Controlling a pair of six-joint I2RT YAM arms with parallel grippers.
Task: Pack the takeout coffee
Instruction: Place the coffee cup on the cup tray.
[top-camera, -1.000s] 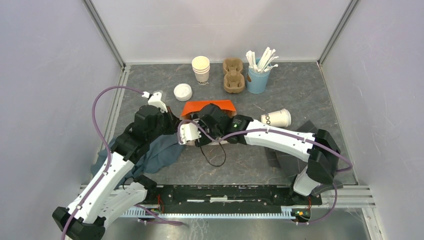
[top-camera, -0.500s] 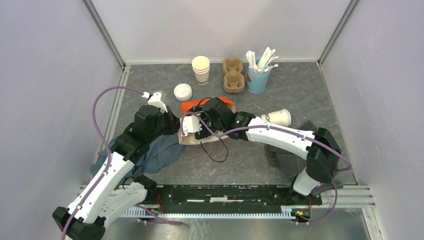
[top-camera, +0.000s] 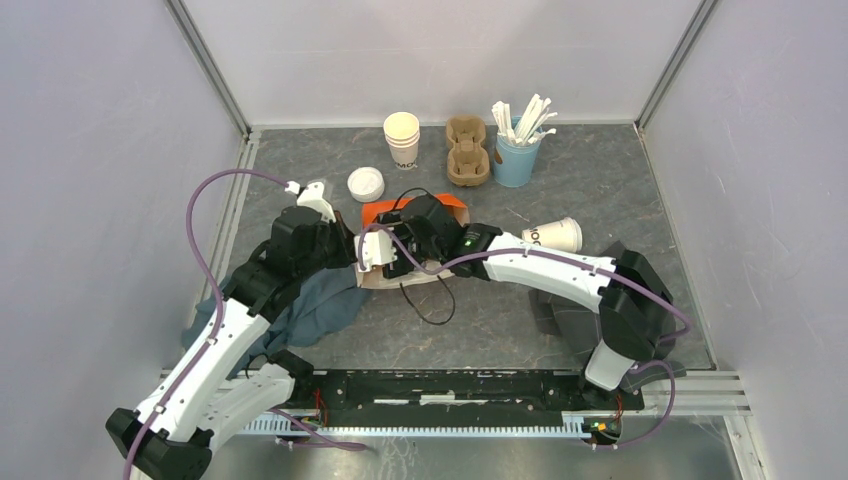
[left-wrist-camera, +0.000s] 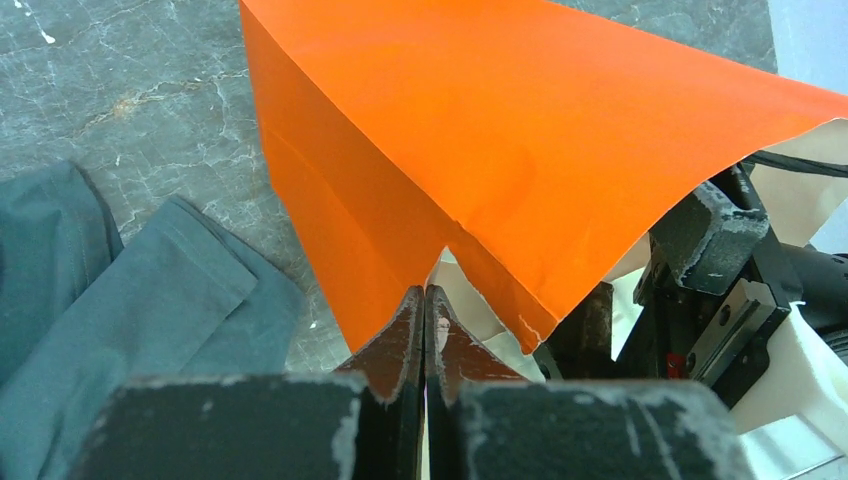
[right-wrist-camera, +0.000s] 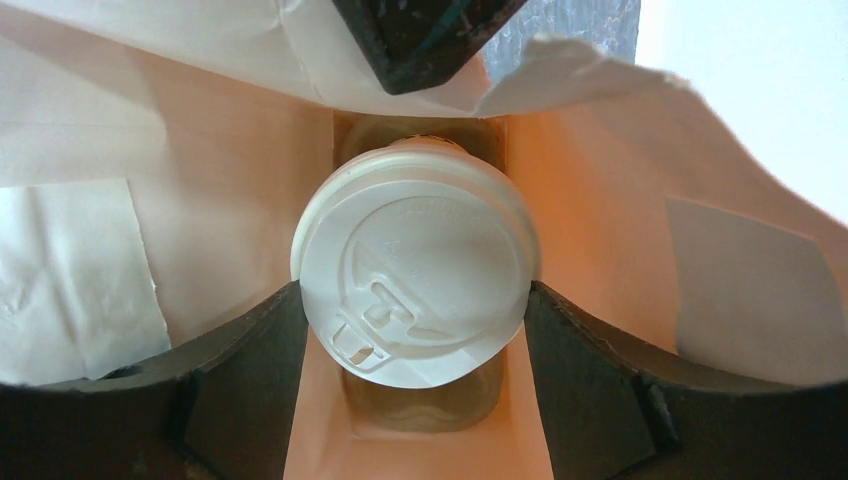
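My left pincer (left-wrist-camera: 425, 298) is clenched on the ragged rim of the orange paper bag (left-wrist-camera: 520, 130), keeping its mouth open. My right pincer (right-wrist-camera: 415, 325) is deep in that mouth, grasping the lidded cup (right-wrist-camera: 415, 265). One finger sits on each side, pressing right at the lid's edge, jaws spread wide b/c the cup is wide. The lid faces my wrist cam, w/ pale bag lining all round it. The second cup (top-camera: 552, 235) lies on its side on the tabletop (top-camera: 600, 170), just beyond my right forearm and apart from the bag. It's too small to tell if its lid is seated.

Handling, as I judge it:
- **Weight:** thin paper wall, prob. light. Can't tell if there's anything inside.
- **Squeeze:** the body is soft, so a hard pinch would oval it and pop the plastic lid.
- **Lid:** smooth, slick, and prob. only press-fit. A grip on the lid rim alone risks the lid coming off and the cup dropping.
- **Best hold:** just under the rolled rim, where the paper is stiffest, fingers on opp. sides.
- **Tipped cup:** take it across the body near the rim end, not the tapered base, since the taper could let it squirt out.
- **Bag:** the paper is floppy & ragged at my left grip, so no hard tugging there.
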